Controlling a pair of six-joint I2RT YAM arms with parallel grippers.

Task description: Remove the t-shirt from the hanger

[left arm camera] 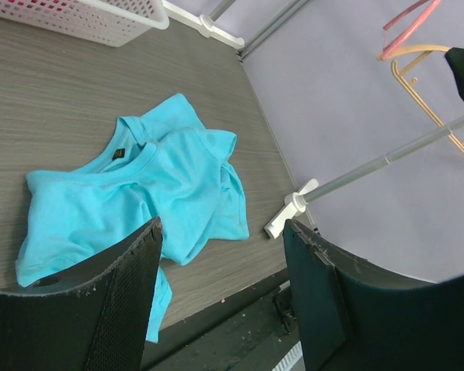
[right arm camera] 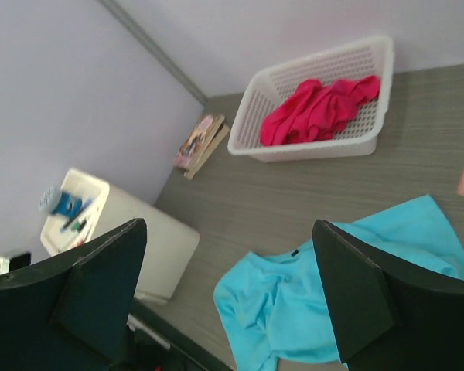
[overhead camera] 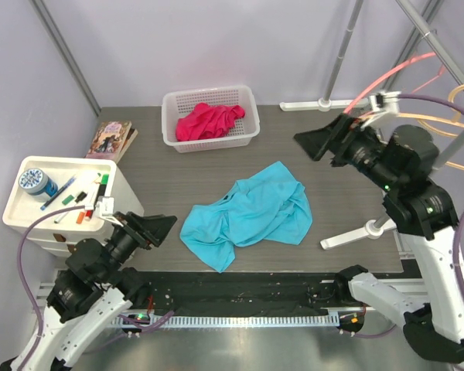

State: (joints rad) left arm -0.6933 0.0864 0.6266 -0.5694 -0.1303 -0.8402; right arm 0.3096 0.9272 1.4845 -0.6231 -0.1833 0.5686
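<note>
A turquoise t-shirt (overhead camera: 249, 212) lies crumpled on the dark table, off any hanger; it also shows in the left wrist view (left arm camera: 139, 201) and the right wrist view (right arm camera: 325, 309). A pink hanger (overhead camera: 394, 71) and a tan hanger (overhead camera: 448, 124) hang on the rail at the right; both show in the left wrist view, pink (left arm camera: 406, 31), tan (left arm camera: 429, 93). My left gripper (overhead camera: 161, 226) is open and empty, raised above the table's near left, left of the shirt. My right gripper (overhead camera: 317, 143) is open and empty, raised above the table right of the shirt, near the pink hanger.
A white basket (overhead camera: 210, 117) with a pink garment (overhead camera: 209, 121) stands at the back. A white drawer unit (overhead camera: 66, 202) with pens and a blue jar is at the left, a book (overhead camera: 112, 139) behind it. The rack's white foot (overhead camera: 356, 232) rests at the right.
</note>
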